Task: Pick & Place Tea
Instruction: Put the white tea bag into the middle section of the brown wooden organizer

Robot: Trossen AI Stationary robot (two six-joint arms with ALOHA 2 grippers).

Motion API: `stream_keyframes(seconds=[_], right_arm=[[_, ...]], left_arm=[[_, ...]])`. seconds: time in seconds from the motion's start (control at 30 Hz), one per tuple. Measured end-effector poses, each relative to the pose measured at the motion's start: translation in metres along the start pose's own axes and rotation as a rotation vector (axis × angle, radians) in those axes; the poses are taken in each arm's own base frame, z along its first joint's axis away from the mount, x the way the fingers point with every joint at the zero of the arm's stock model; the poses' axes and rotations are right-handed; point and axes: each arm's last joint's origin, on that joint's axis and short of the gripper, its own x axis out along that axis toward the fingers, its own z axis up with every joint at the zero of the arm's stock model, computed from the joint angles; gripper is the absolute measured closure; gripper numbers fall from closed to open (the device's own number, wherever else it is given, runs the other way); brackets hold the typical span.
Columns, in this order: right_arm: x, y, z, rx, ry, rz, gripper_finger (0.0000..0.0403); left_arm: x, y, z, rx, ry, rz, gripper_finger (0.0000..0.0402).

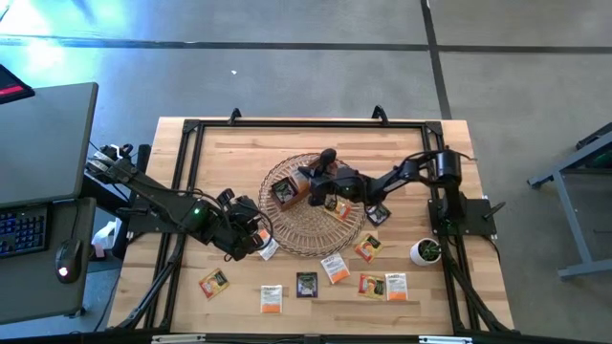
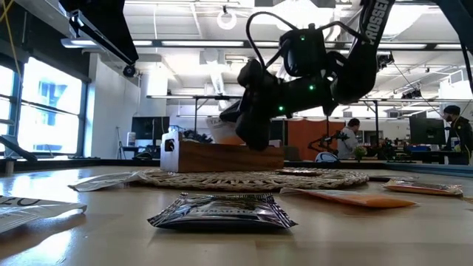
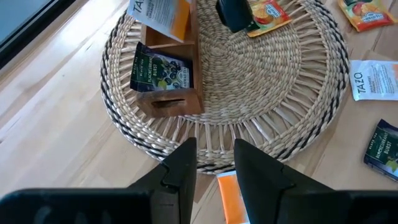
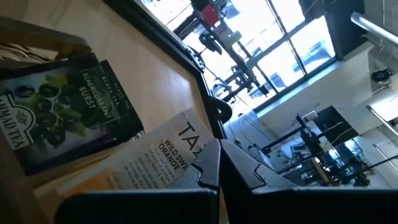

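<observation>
The right gripper (image 1: 304, 182) is over the wooden tray (image 1: 285, 190) on the wicker mat (image 1: 316, 229), fingers pinched shut on a white-and-orange sachet (image 4: 155, 163). The left gripper (image 1: 260, 244) hovers part-open over an orange sachet (image 3: 231, 198) at the mat's edge. These packets look light, thin and floppy; an edge pinch suits them.

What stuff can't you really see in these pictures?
- Wooden tray, high view: the right end effector covers part of it, so its compartments cannot be counted.
- Orange packet, left wrist view: the left end effector fingers hide most of it and the edge cuts it off.
- White packet, right wrist view: its label runs under the right fingers.
- Dark packet, low view: seen edge-on, print unreadable.
</observation>
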Motion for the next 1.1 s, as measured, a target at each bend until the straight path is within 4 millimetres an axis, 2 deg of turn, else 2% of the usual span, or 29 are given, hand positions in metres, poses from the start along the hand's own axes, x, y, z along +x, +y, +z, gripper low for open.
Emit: stream_keyframes(seconds=[0.1,0.3,0.5,0.67,0.77,0.9,1.1], right_arm=[[0.001,0.000,-0.002,0.013,-0.002,0.016,0.0403],[0.002,0.002,-0.005,0.025,-0.094,0.159,0.0392],[0.005,-0.003,-0.012,0.065,-0.051,0.147,0.0346],[0.003,-0.002,-0.008,0.064,-0.034,0.101,0.0305],[-0.001,-0.001,0.002,0.064,-0.025,0.064,0.0289],[-0.015,0.000,0.029,0.075,-0.049,0.101,0.0280],[-0.051,0.010,0.073,0.244,-0.151,0.426,0.0279]], left_arm=[[0.000,0.000,0.000,0.000,0.000,0.000,0.0295],[0.000,0.000,0.000,0.000,0.001,-0.001,0.0295],[0.000,0.000,0.000,0.000,0.003,-0.002,0.0295],[0.000,0.000,0.000,0.000,0.002,-0.002,0.0295],[0.000,0.000,0.000,0.000,0.003,-0.002,0.0295],[0.000,0.000,0.000,0.000,0.002,-0.001,0.0295],[0.000,0.000,0.000,0.000,0.000,0.000,0.0295]])
